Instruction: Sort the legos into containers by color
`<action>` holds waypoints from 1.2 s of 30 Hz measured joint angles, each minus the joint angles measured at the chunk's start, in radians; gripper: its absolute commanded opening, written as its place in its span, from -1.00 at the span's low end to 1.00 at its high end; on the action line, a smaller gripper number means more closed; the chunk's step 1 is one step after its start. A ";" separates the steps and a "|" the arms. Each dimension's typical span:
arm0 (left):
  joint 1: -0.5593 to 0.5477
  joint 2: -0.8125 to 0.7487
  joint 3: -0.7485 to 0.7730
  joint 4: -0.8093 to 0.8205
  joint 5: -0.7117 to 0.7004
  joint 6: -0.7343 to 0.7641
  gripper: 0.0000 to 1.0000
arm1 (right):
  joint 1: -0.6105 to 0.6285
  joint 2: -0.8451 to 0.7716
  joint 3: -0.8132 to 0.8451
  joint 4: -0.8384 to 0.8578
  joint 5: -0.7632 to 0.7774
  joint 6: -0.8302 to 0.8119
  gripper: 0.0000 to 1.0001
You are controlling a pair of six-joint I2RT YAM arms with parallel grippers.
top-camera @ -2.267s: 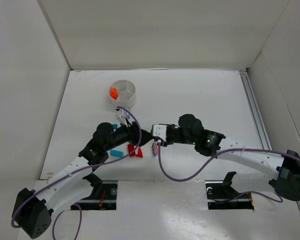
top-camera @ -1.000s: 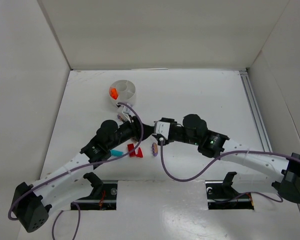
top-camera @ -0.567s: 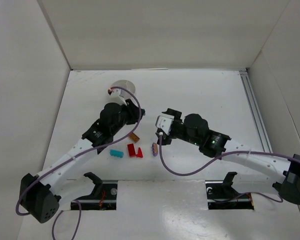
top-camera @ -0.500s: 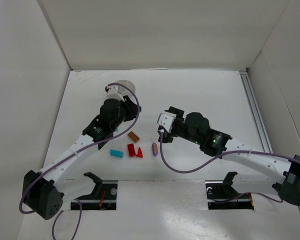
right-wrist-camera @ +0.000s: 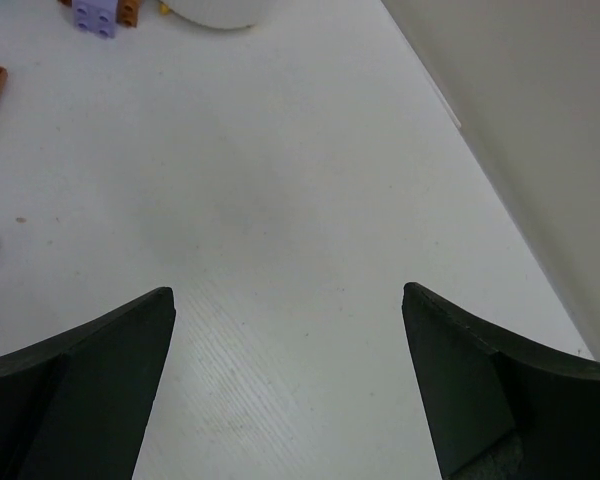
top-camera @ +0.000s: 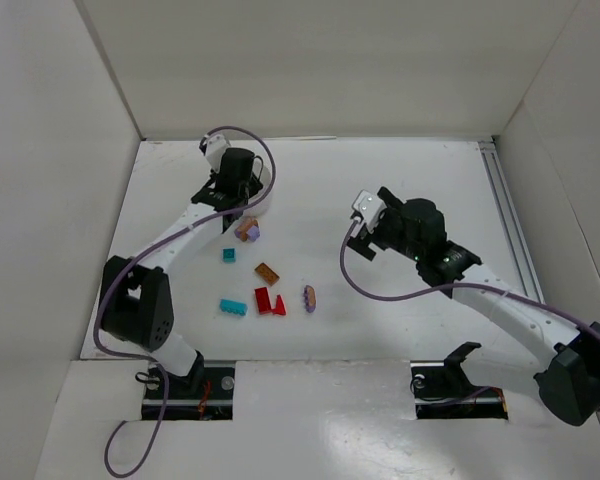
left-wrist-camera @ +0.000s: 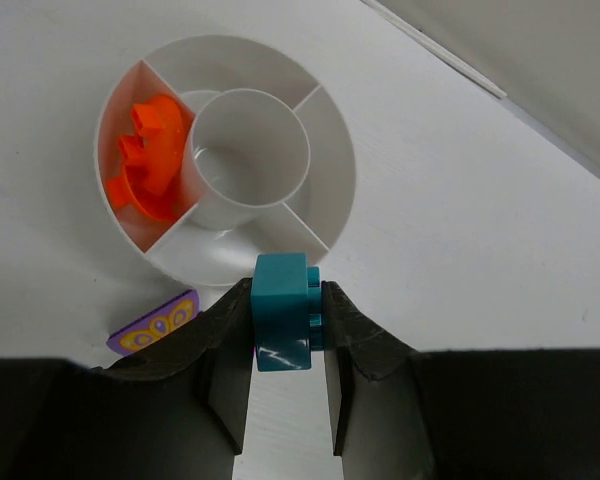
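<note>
Left gripper [left-wrist-camera: 285, 300]: clamped on a teal brick [left-wrist-camera: 283, 325], which shows against the near rim of the white dish [left-wrist-camera: 330, 130]; dish: orange pieces [left-wrist-camera: 148, 160] heaped in one outer compartment (the left one in the wrist view); purple butterfly tile [left-wrist-camera: 155, 322]: flat on the table [top-camera: 430, 180], just beside the dish; right gripper [right-wrist-camera: 288, 295]: fingers wide apart over the table; loose legos: small teal piece [top-camera: 229, 255], brown brick [top-camera: 267, 271], long teal brick [top-camera: 232, 307], red bricks [top-camera: 269, 300], purple round piece [top-camera: 309, 296], lying near one another.

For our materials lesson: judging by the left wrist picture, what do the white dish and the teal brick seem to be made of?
The dish: probably moulded plastic, smooth and slightly glossy, judging by its thin, even walls with a soft sheen. The teal brick: probably hard opaque plastic, glossy, with a bright reflection on its face and crisp edges.
</note>
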 measured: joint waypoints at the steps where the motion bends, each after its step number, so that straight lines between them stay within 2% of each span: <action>1: 0.000 0.029 0.021 -0.006 -0.018 -0.010 -1.00 | -0.014 0.000 -0.004 -0.005 -0.011 0.001 0.99; 10: 0.001 0.161 0.103 -0.068 -0.129 -0.101 -0.99 | -0.098 0.002 -0.007 -0.012 -0.077 0.013 0.99; 16: 0.001 0.229 0.149 -0.086 -0.183 -0.148 -0.83 | -0.117 0.002 -0.007 -0.013 -0.102 0.016 0.99; 20: 0.001 0.266 0.175 -0.100 -0.196 -0.171 -0.81 | -0.122 0.002 -0.008 -0.013 -0.112 0.018 0.99; 21: 0.001 0.272 0.175 -0.103 -0.201 -0.175 -0.69 | -0.125 0.002 -0.009 -0.012 -0.117 0.018 0.99; 27: 0.001 0.283 0.175 -0.112 -0.216 -0.188 -0.41 | -0.131 0.002 -0.030 -0.014 -0.135 0.018 0.99; 30: 0.001 0.283 0.175 -0.111 -0.219 -0.195 -0.12 | -0.134 0.004 -0.033 -0.013 -0.150 0.018 0.99; 36: 0.001 0.283 0.174 -0.109 -0.219 -0.199 -0.09 | -0.134 0.011 -0.034 -0.013 -0.173 0.018 0.99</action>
